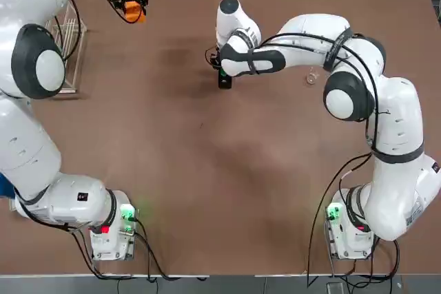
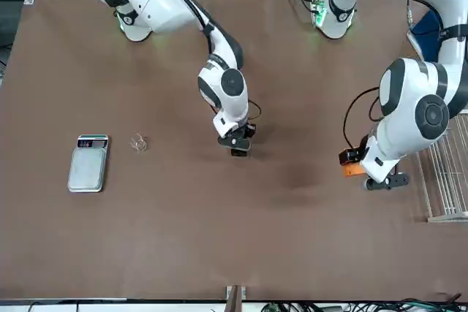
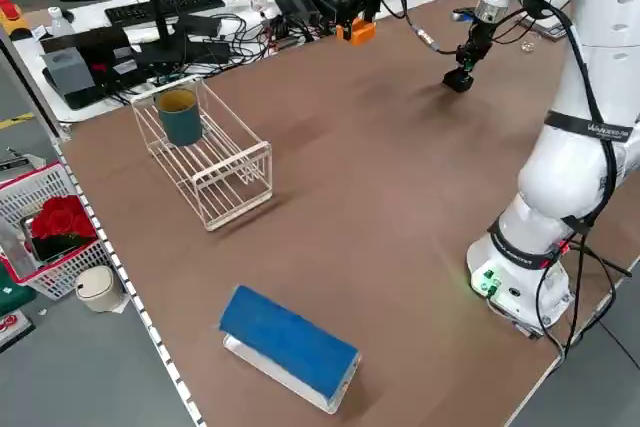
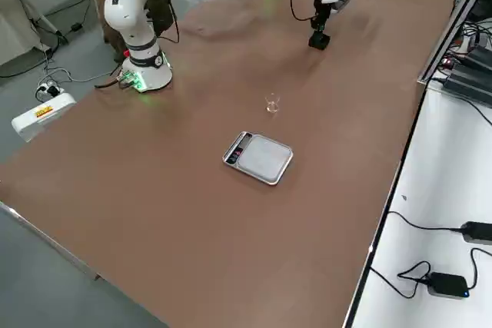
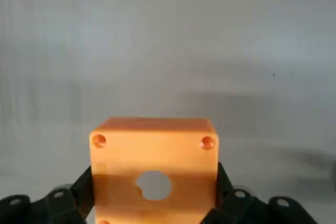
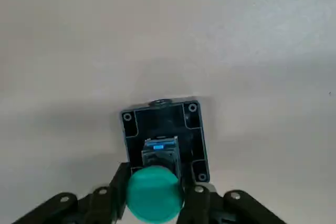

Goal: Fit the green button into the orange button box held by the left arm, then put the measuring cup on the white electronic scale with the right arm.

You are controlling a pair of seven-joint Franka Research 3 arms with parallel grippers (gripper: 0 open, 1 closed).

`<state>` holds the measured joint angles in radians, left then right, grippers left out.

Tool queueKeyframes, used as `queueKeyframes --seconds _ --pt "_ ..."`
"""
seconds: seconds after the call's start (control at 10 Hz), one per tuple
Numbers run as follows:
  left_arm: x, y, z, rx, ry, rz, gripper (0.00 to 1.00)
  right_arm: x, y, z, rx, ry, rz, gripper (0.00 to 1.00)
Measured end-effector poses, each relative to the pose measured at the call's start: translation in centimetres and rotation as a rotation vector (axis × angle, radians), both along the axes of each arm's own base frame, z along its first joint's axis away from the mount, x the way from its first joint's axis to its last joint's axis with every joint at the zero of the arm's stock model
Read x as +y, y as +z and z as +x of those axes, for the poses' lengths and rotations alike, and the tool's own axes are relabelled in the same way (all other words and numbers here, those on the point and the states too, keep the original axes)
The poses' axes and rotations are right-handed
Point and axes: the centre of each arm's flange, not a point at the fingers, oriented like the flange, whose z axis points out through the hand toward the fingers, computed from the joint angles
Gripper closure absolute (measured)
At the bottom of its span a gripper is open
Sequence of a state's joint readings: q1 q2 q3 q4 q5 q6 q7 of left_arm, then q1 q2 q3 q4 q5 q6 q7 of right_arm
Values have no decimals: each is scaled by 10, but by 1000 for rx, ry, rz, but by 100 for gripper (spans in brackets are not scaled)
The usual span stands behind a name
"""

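Clear plastic measuring cup [image 4: 271,103] stands on matt brown table [image 4: 192,205].

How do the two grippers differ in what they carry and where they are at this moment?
The left gripper is shut on the orange button box, held clear of the table near the wire rack; the right gripper has the black block with the green button between its fingers, low over mid-table. The box's round hole is empty. Both point down at the brown table.
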<state>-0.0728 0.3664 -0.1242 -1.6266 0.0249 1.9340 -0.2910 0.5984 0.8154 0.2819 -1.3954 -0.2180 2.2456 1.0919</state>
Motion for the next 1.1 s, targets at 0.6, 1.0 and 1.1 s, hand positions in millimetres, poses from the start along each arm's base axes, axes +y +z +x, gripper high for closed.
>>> queueKeyframes --seconds 0.6,1.0,1.1 --pt "-13 10 5 -15 6 -48 13 -5 16 15 -25 -20 9 8" --pt "-61 14 -3 -14 -40 -80 13 -67 111 58 -69 -98 -27 0" --pt "-77 13 -8 -11 -37 -79 13 -97 143 70 -97 -99 -28 0"
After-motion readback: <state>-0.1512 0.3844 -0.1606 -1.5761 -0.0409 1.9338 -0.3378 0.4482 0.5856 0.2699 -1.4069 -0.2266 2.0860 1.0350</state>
